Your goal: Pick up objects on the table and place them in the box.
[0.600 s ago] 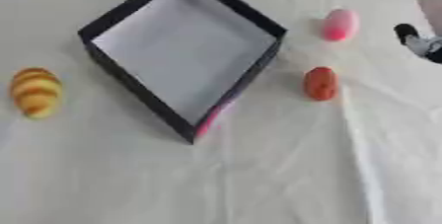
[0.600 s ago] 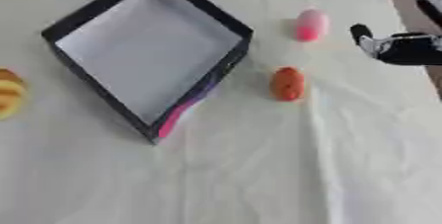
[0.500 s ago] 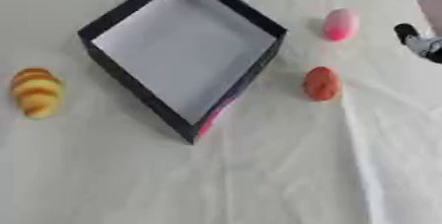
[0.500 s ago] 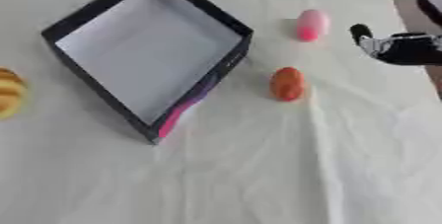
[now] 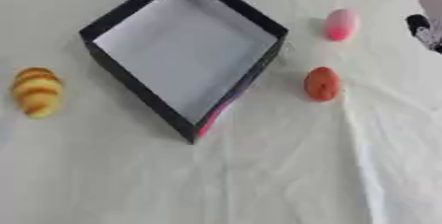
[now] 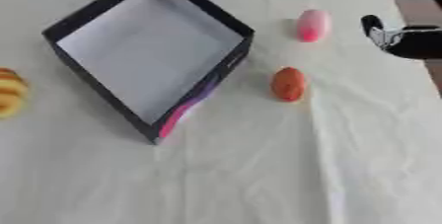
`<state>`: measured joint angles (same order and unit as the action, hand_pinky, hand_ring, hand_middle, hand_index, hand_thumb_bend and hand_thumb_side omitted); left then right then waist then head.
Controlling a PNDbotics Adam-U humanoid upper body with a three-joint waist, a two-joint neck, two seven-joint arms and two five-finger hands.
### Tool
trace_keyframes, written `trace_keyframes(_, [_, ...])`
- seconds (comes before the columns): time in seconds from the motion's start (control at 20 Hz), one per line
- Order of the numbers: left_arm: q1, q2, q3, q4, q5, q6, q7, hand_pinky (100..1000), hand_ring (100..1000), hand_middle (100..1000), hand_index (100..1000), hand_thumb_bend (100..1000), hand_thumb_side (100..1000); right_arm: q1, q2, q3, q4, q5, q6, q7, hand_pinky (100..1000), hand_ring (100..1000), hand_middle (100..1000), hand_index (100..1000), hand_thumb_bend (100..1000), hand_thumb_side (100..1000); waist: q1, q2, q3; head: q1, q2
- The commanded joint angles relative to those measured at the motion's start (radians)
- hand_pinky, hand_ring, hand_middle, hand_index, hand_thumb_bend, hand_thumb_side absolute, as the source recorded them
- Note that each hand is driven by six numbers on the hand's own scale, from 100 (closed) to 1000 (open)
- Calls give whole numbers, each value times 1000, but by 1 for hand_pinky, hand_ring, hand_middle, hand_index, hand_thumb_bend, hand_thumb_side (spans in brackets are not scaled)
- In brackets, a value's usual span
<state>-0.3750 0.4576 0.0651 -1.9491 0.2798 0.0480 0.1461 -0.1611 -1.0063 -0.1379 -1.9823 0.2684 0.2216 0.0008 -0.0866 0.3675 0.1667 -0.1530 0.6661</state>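
A black-walled box point(image 5: 121, 77) with a pale floor sits cornerwise on the white-clothed counter point(image 5: 259, 178), open and holding nothing. A striped croissant point(image 5: 36, 91) lies well to its left. To its right lie a reddish-orange oval object point(image 5: 322, 84) and, farther back, a pink one point(image 5: 340, 24). The right hand point(image 5: 423, 29) shows at the right edge.

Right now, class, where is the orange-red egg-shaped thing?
The egg lies on the cloth right of the box, nearer the robot than the pink object.
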Motion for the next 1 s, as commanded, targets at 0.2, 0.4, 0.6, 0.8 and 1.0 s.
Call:
trace_keyframes(0.2, [-7, 25, 5, -17, -4, 3, -6, 928, 924, 925, 840, 187, 806, -14, -46, 44, -18, -4, -15, 66, 858, 815, 703, 864, 275, 222, 4, -16, 6, -8, -1])
trace_keyframes(0.4, [-10, 23, 2, -16, -4, 4, -10, 928, 924, 924, 839, 187, 806, -33, -52, 87, -18, -4, -11, 127, 858, 816, 705, 863, 268, 233, 3, -16, 11, -13, -2])
trace_keyframes(0.6, [-12, 22, -1, -15, -4, 5, -14, 928, 925, 924, 839, 187, 807, -57, -43, 128, -18, 2, 3, 184, 858, 817, 706, 862, 258, 241, 4, -16, 15, -18, -4])
trace_keyframes(0.8, [-14, 20, -4, -15, -3, 6, -17, 928, 925, 924, 839, 187, 808, -82, -37, 172, -18, 10, 21, 246, 858, 820, 709, 863, 258, 250, 4, -16, 19, -23, -6])
trace_keyframes(1.0, [-16, 19, -6, -14, -3, 7, -21, 928, 925, 924, 839, 187, 808, -103, -34, 206, -18, 19, 35, 297, 859, 824, 714, 864, 264, 260, 4, -16, 23, -26, -14])
